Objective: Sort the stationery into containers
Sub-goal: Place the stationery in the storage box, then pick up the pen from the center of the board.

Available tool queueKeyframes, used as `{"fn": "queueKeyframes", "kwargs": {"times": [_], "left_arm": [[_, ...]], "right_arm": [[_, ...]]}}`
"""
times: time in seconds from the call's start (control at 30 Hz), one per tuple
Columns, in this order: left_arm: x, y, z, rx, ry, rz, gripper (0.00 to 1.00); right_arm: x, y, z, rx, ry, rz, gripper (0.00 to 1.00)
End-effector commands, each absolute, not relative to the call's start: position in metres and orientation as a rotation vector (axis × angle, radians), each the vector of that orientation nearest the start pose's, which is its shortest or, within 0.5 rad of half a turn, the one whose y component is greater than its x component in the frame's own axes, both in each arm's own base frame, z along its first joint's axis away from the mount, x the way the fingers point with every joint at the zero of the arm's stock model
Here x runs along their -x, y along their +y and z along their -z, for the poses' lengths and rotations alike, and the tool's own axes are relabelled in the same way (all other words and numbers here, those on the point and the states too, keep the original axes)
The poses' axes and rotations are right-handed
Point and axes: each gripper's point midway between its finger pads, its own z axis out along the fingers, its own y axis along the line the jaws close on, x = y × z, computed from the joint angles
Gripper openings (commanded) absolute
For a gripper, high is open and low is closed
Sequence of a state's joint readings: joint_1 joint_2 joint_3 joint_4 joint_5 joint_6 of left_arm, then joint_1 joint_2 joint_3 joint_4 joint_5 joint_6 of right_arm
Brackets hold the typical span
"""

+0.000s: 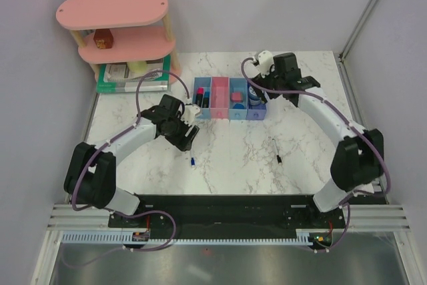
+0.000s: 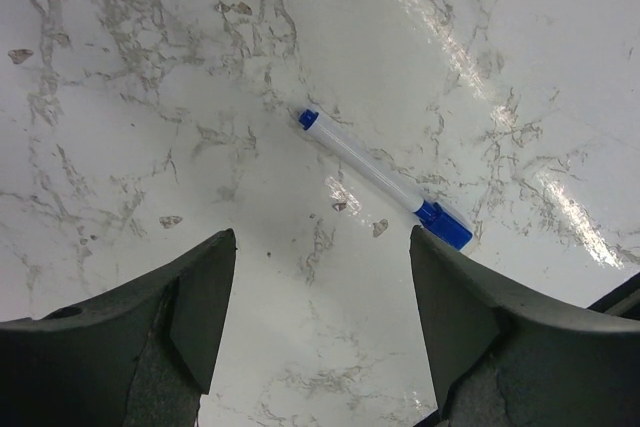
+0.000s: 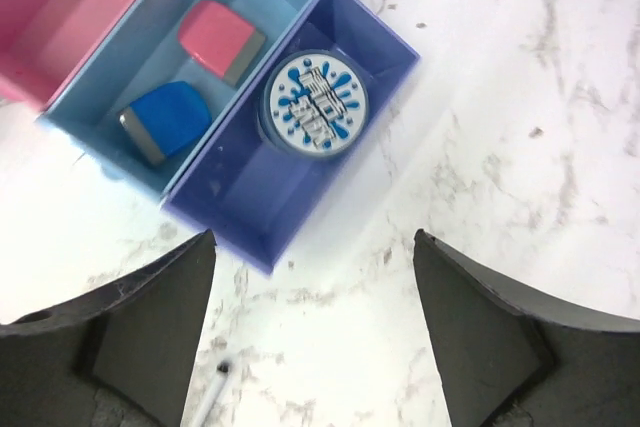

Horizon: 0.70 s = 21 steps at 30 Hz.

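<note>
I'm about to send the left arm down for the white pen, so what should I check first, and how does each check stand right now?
1. Left gripper open: ok, jaws stand wide with nothing between them.
2. White pen free to grab: ok, it lies alone on the table.
3. Left fingers astride the pen: not ok, it lies beyond them.
4. Right gripper empty: ok, open above the darker blue bin.
5. Round tin delivered: ok, it sits inside that bin.
6. Thin black pen sorted: not ok, it lies on the table.
</note>
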<state>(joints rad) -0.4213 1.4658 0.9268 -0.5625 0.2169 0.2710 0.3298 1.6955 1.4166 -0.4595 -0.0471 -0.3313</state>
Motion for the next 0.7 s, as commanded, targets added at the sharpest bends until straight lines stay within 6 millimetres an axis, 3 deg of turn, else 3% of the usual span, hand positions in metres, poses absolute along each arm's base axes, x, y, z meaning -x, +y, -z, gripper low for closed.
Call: {"fn": "queueKeyframes", "kwargs": {"times": [0.0,0.13,0.23,0.4,0.67], "left_arm": [[-0.271,-0.155,-0.058,-0.898,2.559,0.356,0.77],[-0.265,-0.158,-0.049,-0.878,2.613,0.392,0.77],[-0.264,-0.159,-0.042,-0.874,2.643,0.394,0.78],[-0.261,-0.163,-0.031,-0.885,2.685,0.397,0.78],[-0.254,-0.182,-0.015,-0.983,2.714,0.387,0.78]], "right_arm": [[-0.382,0.126,-0.167,0.798,2.247,-0.063,0.89],[-0.329,0.11,-0.117,0.91,2.349,-0.079,0.96],[-0.305,0.11,-0.094,0.967,2.4,-0.13,0.98],[-0.289,0.113,-0.072,0.969,2.468,-0.2,0.98],[-0.264,0.099,-0.041,1.01,2.562,-0.176,0.91]]}}
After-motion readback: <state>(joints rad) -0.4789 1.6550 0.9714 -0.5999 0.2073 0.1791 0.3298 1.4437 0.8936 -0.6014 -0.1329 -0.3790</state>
